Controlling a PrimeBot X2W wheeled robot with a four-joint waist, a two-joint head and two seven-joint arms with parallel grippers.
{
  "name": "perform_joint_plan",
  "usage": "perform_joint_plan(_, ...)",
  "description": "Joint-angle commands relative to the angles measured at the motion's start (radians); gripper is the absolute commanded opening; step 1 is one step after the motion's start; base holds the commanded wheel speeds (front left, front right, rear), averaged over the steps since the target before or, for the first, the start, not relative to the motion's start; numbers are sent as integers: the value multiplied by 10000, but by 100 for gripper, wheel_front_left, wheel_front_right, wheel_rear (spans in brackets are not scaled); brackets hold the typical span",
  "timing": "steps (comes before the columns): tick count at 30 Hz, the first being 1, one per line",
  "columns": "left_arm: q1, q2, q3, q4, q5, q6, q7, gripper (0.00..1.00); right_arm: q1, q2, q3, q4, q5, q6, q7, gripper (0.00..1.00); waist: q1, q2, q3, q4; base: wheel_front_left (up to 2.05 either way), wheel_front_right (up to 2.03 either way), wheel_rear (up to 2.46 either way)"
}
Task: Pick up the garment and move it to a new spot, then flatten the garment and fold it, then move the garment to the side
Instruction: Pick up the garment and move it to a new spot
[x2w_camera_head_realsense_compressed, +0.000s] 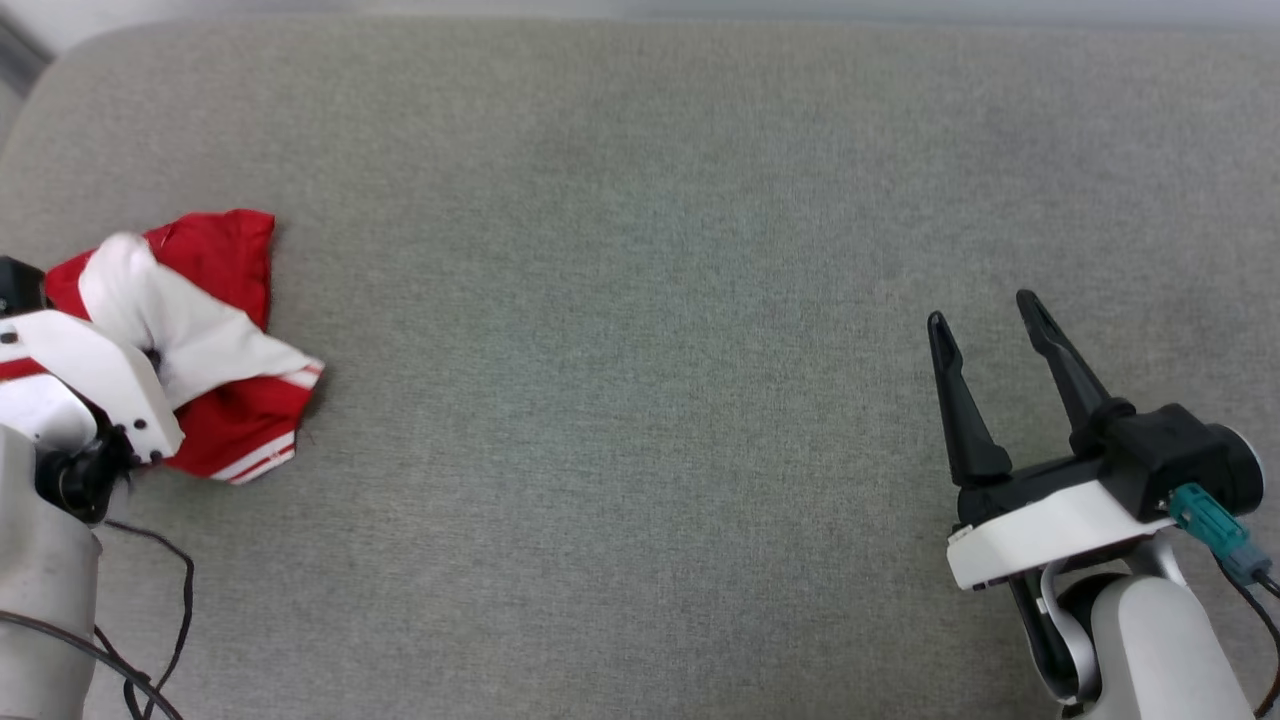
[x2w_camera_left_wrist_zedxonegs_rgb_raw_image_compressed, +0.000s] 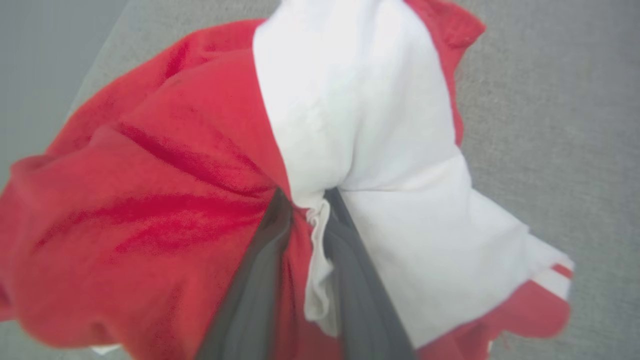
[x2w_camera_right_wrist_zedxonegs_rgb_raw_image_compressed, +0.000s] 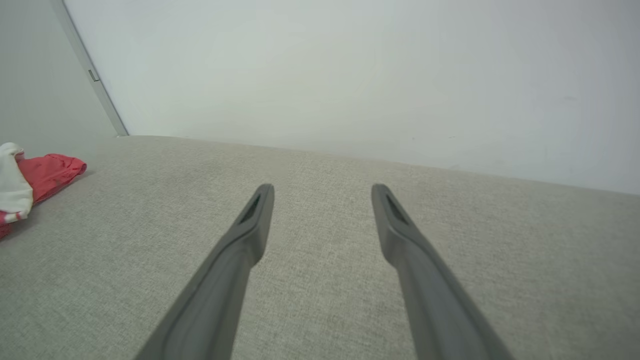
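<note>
The garment (x2w_camera_head_realsense_compressed: 225, 262) lies crumpled at the far left of the grey cloth surface, red with a white sleeve and striped trim. In the left wrist view the garment (x2w_camera_left_wrist_zedxonegs_rgb_raw_image_compressed: 150, 200) bunches around my left gripper (x2w_camera_left_wrist_zedxonegs_rgb_raw_image_compressed: 311, 200). Its two dark fingers (x2w_camera_left_wrist_zedxonegs_rgb_raw_image_compressed: 250, 300) have come together on a fold of red and white cloth. In the head view that gripper's white wrist (x2w_camera_head_realsense_compressed: 100, 380) covers part of the cloth. My right gripper (x2w_camera_head_realsense_compressed: 982, 309) hovers far off at the lower right, open, with nothing between its fingers (x2w_camera_right_wrist_zedxonegs_rgb_raw_image_compressed: 240, 250). The garment (x2w_camera_right_wrist_zedxonegs_rgb_raw_image_compressed: 45, 172) also sits at the left edge of the right wrist view.
The grey fabric surface (x2w_camera_head_realsense_compressed: 640, 300) stretches wide between the two grippers. Its rounded back-left corner (x2w_camera_head_realsense_compressed: 60, 70) is near the garment. A pale wall (x2w_camera_right_wrist_zedxonegs_rgb_raw_image_compressed: 350, 75) rises behind the far edge. Black cables (x2w_camera_head_realsense_compressed: 170, 600) hang by my left arm.
</note>
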Motion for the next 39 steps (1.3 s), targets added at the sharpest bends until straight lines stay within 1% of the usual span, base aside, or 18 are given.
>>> perform_joint_plan(1, -186, 107, -75, -173, 217, 74, -791, 0, 224, 5, -49, 67, 101, -3, -70, 100, -1, 0, -562, 161, 0, 0, 0)
perform_joint_plan(3, -283, 172, -120, -403, 471, 207, -1723, 0, 338, 5, -115, 108, 176, -3, -125, 100, -1, 0, -898, 210, 0, 0, 0)
perform_joint_plan(7, -323, 38, -244, -725, 742, 345, -3193, 0, 607, 6, -199, 191, 347, -3, -154, 100, -1, 0, -1617, 200, 0, 0, 0)
perform_joint_plan(8, -329, -18, -249, -821, 781, 390, -3505, 0, 682, 6, -226, 184, 381, -3, -126, 100, -1, 0, -1762, 177, 0, 0, 0)
perform_joint_plan(9, -329, -18, -249, -821, 781, 390, -3505, 0, 682, 6, -226, 184, 381, -3, -126, 100, -1, 0, -1762, 177, 0, 0, 0)
perform_joint_plan(10, -311, -65, -290, -931, 883, 457, -3846, 0, 740, 6, -235, 200, 403, -3, -155, 100, -1, 0, -1965, 135, 0, 0, 0)
perform_joint_plan(13, -161, -374, -414, -1314, 973, 553, -4567, 0, 968, 6, -310, 119, 494, -3, -77, 100, -1, 0, -2376, -27, 0, 0, 0)
perform_joint_plan(16, 131, -800, -520, -1808, 930, 589, -5159, 0, 1166, 5, -339, 52, 514, -3, 2, 100, -1, 0, -2766, -330, 0, 0, 0)
perform_joint_plan(20, 707, -1407, -800, -2608, 920, 609, -5538, 0, 1448, 7, -292, -136, 517, -3, 155, 100, -1, 0, -3107, -955, 0, 0, 0)
perform_joint_plan(23, 1280, -1882, -1081, -3297, 856, 560, -5586, 0, 1563, 7, -208, -310, 528, -3, 279, 100, -1, 0, -3215, -1545, 0, 0, 0)
perform_joint_plan(26, 1901, -2405, -1484, -3951, 760, 501, -5409, 0, 1733, 7, -256, -479, 536, -3, 371, 100, -1, 0, -3230, -2079, 0, 0, 0)
perform_joint_plan(28, 2376, -2744, -1824, -4255, 642, 400, -5092, 0, 1838, 7, -254, -585, 582, -3, 455, 100, -1, 0, -3177, -2408, 0, 0, 0)
perform_joint_plan(30, 2863, -2964, -2212, -4463, 576, 289, -4697, 0, 1923, 7, -274, -661, 631, -3, 493, 100, -1, 0, -3102, -2708, 0, 0, 0)
perform_joint_plan(34, 3802, -3298, -3285, -4790, 625, 95, -3876, 0, 2073, 7, -405, -760, 699, -3, 483, 100, -1, 0, -2818, -3044, 0, 0, 0)
perform_joint_plan(39, 4630, -3493, -4786, -5027, 792, -26, -3056, 0, 2077, 4, -460, -784, 827, -3, 383, 100, -1, 0, -2383, -3111, 0, 0, 0)
